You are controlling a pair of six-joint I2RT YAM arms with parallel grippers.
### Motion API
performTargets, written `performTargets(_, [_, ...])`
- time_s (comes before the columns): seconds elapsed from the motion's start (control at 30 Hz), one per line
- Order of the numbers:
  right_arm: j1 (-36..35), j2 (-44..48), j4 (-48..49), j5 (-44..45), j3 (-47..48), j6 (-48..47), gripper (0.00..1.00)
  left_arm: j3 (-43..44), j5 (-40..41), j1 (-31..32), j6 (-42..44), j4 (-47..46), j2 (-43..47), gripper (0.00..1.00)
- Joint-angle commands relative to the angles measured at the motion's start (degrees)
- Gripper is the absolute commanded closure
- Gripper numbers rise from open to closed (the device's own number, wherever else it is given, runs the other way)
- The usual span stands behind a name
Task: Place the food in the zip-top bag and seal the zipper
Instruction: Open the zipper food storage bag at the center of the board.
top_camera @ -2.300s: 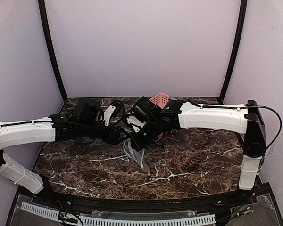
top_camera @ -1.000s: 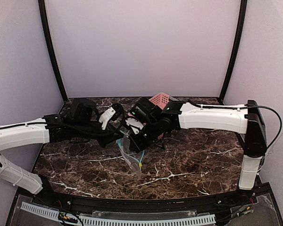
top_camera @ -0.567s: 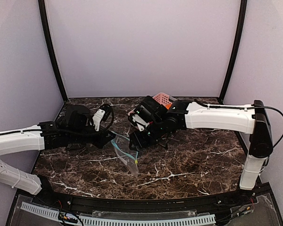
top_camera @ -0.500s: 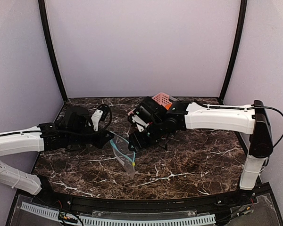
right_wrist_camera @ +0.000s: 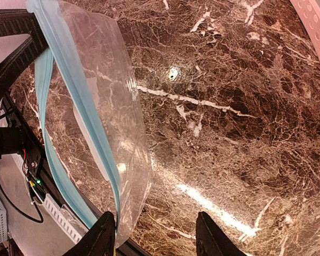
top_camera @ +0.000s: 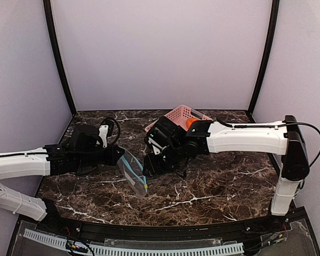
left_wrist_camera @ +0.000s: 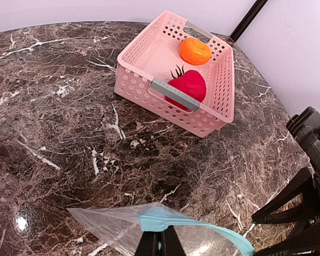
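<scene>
step: bag prep. Nothing is loaded and the seal comes last, so I'd call it early.
left gripper (left_wrist_camera: 159, 240): fingers together, pinched on the zipper (left_wrist_camera: 154, 218) edge of the zip-top bag (right_wrist_camera: 104, 106). The bag hangs off it just above the bench (left_wrist_camera: 53, 122), between the two arms.
right gripper (right_wrist_camera: 156, 237): fingers apart, nothing between them. The bag's lower corner sits just beside one finger; can't tell if it touches.
food: orange food (left_wrist_camera: 195, 51) and red food (left_wrist_camera: 188, 85) both lie in the pink basket (left_wrist_camera: 149, 90) at the far side of the bench, well apart from the bag.
bag mouth: the teal lips look slightly parted in the right wrist view; can't tell how wide.
next: the right gripper probably goes to the basket for one piece, or takes the free lip to spread the mouth. The left needs a firm pinch with the mouth turned toward the incoming food.
risk: thin film may flop shut.
</scene>
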State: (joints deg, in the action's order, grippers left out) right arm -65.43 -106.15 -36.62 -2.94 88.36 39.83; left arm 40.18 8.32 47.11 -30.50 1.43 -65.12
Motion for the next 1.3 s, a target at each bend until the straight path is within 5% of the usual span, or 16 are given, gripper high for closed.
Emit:
performTargets(0.0, [-0.7,-1.4,3.1,0.7,-0.6,1.7,0.51,-1.9,0.9,0.0,-2.7,-3.2,1.2,0.99])
performTargets(0.4, [-1.2,-4.5,4.2,1.0,0.7,1.0,0.53,-2.7,0.5,0.0,-4.4,-3.9,1.4,0.99])
performTargets(0.47, [-1.3,-4.9,4.5,1.0,0.5,1.3,0.61,-2.7,0.4,0.0,-4.5,-3.9,1.6,0.99])
performTargets(0.63, [-1.5,-3.4,4.7,2.7,-0.3,0.9,1.0,-3.4,0.0,0.0,-4.3,-3.3,2.8,0.99])
performTargets(0.93, [-0.9,1.3,4.1,5.9,-2.2,-7.6,1.0,-3.3,-7.2,-0.1,0.4,2.4,6.2,0.99])
performTargets(1.13, [-0.3,2.3,1.9,5.0,-2.5,-12.2,1.0,-2.4,-12.5,-0.1,3.2,7.1,8.8,0.83])
performTargets(1.27, [-0.3,2.5,0.2,4.6,-1.9,-14.6,1.0,0.9,-15.1,-0.1,4.9,11.7,9.5,0.59])
